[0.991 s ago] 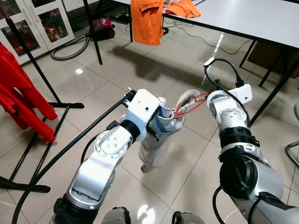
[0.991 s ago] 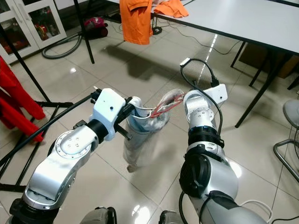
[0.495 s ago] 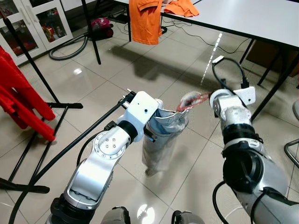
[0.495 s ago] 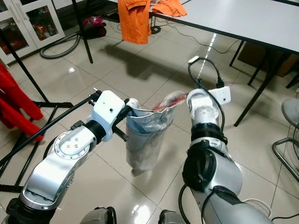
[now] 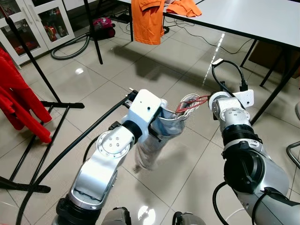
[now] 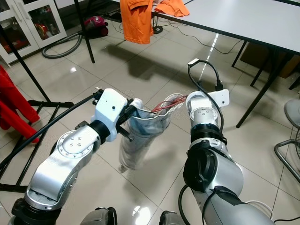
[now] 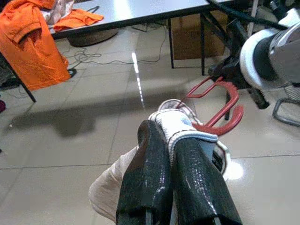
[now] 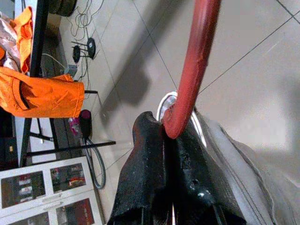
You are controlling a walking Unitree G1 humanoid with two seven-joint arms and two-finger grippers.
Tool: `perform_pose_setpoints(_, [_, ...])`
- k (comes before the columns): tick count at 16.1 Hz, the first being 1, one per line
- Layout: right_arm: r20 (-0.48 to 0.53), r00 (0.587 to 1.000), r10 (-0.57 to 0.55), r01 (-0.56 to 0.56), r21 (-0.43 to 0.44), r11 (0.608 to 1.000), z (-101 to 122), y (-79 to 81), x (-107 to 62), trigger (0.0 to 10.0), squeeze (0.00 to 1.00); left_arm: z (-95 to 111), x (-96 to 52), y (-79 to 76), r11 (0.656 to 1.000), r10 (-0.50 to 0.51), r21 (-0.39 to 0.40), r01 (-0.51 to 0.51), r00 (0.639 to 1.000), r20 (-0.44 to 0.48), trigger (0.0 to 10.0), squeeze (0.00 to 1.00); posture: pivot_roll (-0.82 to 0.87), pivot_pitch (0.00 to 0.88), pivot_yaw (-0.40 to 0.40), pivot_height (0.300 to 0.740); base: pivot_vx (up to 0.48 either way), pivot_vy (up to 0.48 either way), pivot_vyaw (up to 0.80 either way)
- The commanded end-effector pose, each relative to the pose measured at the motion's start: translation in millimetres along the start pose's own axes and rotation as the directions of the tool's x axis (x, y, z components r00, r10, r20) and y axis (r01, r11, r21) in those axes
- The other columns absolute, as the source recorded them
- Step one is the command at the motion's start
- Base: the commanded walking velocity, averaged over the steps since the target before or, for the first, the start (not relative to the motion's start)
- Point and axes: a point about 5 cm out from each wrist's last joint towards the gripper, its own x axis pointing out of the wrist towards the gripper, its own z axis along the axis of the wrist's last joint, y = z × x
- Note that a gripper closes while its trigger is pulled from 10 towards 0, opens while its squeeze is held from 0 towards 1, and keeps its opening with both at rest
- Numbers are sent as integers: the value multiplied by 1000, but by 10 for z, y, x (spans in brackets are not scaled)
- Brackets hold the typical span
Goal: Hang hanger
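A pale grey garment (image 5: 152, 145) hangs between my two arms above the tiled floor. My left gripper (image 7: 169, 136) is shut on its white-edged rim. A red hanger (image 8: 194, 61) pokes out of the garment's opening, and my right gripper (image 8: 165, 129) is shut on the hanger's red shaft. In the eye views the hanger (image 5: 193, 101) lies between the left gripper (image 5: 161, 117) and the right gripper (image 5: 206, 99), and the garment's lower end trails down and to the left.
A black clothes rack (image 5: 28, 51) with red garments (image 5: 18, 101) stands at the left. A white table (image 5: 243, 18) with orange clothes (image 5: 147, 21) is ahead and to the right. A vacuum cleaner (image 5: 101, 28) and hose lie beyond. Bare tiles lie below the arms.
The right gripper with the hanger has stayed in about the same place. The garment's lower end has swung to the left.
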Motion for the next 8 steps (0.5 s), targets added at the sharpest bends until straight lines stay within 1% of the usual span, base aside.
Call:
perform_pose_setpoints(1, [16, 1000, 18, -17, -25, 1000, 8, 63, -10, 10000, 0, 207, -26, 12, 1000, 7, 0, -7, 996, 85, 10000, 0, 21, 115, 6, 740, 0, 0, 0])
perform_pose_setpoints(2, [14, 1000, 19, -18, -35, 999, -6, 63, -11, 10000, 0, 211, -21, 23, 1000, 18, -8, -18, 996, 84, 10000, 0, 22, 113, 6, 740, 0, 0, 0])
perform_pose_setpoints(3, [2, 1000, 18, -18, -50, 999, -69, 50, -16, 10000, 0, 216, -1, 75, 998, 59, -5, -58, 995, 80, 10000, 0, 23, 119, 5, 740, 0, 0, 0])
perform_pose_setpoints(4, [-6, 1000, 20, -20, -70, 997, -110, 37, -19, 10000, 0, 212, 9, 106, 997, 80, 12, -81, 994, 76, 10000, 0, 22, 118, 5, 740, 0, 0, 0])
perform_pose_setpoints(6, [-15, 1000, 13, -14, -89, 996, -158, -6, -20, 10000, 0, 209, 17, 159, 993, 116, 16, -118, 991, 69, 10000, 0, 23, 118, 3, 740, 0, 0, 0])
perform_pose_setpoints(7, [-17, 1000, 7, -9, -95, 995, -176, -35, -18, 10000, 0, 222, 20, 185, 991, 129, 13, -130, 989, 69, 10000, 0, 23, 118, 3, 740, 0, 0, 0])
perform_pose_setpoints(8, [-18, 1000, 5, -6, -96, 995, -182, -43, -18, 10000, 0, 232, 20, 180, 992, 125, 11, -126, 990, 72, 10000, 0, 23, 118, 3, 740, 0, 0, 0])
